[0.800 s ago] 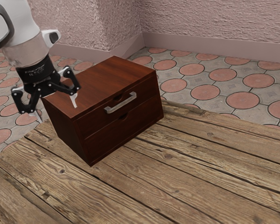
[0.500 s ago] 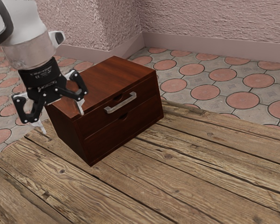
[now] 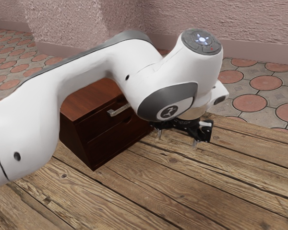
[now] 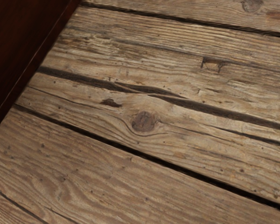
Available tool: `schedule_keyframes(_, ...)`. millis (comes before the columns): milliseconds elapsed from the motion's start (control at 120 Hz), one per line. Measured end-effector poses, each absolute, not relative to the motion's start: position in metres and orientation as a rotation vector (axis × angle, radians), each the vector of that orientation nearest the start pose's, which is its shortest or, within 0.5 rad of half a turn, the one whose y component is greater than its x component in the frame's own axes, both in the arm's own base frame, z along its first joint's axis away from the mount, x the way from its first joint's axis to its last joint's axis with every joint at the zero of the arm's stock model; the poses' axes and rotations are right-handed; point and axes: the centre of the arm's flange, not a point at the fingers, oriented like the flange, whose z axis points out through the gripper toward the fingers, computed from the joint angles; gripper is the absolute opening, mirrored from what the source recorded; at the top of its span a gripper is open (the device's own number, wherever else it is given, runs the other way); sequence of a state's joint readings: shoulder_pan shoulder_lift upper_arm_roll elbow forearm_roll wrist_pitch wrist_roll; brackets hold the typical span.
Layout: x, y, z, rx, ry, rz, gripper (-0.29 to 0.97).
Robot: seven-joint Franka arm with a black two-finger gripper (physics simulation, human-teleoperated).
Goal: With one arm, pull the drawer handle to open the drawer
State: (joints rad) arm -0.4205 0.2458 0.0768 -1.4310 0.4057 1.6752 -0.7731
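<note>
The dark wooden drawer cabinet (image 3: 84, 103) stands where the wooden planks meet the tiled floor. Its upper drawer's silver handle (image 3: 117, 111) shows only at one end, since my white arm crosses in front of the cabinet's far half. My gripper (image 3: 176, 139) hangs low over the planks, just off the cabinet's front toward the exterior view's right. It points downward and is open, with nothing between its fingers. In the wrist view the cabinet's dark front (image 4: 16, 46) runs beside the hand, with bare planks (image 4: 168, 130) under it.
Rough wooden planks (image 3: 206, 187) spread in front of the cabinet. Behind it lies a floor of round terracotta tiles (image 3: 252, 100), ending at a pink plaster wall (image 3: 134, 19). My arm's big white link (image 3: 62, 105) spans the scene's left half.
My arm has swung from behind the cabinet's left side across to its front. The gripper has dropped low over the planks at the cabinet's right, and the arm now covers much of the cabinet.
</note>
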Motion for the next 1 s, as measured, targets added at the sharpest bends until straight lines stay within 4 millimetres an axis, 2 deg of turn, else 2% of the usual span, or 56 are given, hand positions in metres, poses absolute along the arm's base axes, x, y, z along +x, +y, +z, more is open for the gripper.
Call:
schedule_keyframes(167, 0.619, -0.180, 0.563, -2.680, -0.204, -0.340, 0.68)
schedule_keyframes(425, 0.623, -0.164, 0.554, -2.644, -0.021, -0.246, 0.66)
schedule_keyframes(475, 0.629, -0.155, 0.550, -2.639, -0.015, -0.224, 0.66)
schedule_keyframes(583, 0.642, -0.099, 0.548, -2.643, -0.075, -0.166, 0.66)
schedule_keyframes(658, 0.650, -0.076, 0.545, -2.646, -0.077, -0.139, 0.66)
schedule_keyframes(900, 0.663, -0.044, 0.539, -2.639, -0.004, -0.082, 0.66)
schedule_keyframes(1000, 0.665, -0.039, 0.534, -2.620, 0.064, -0.051, 0.66)
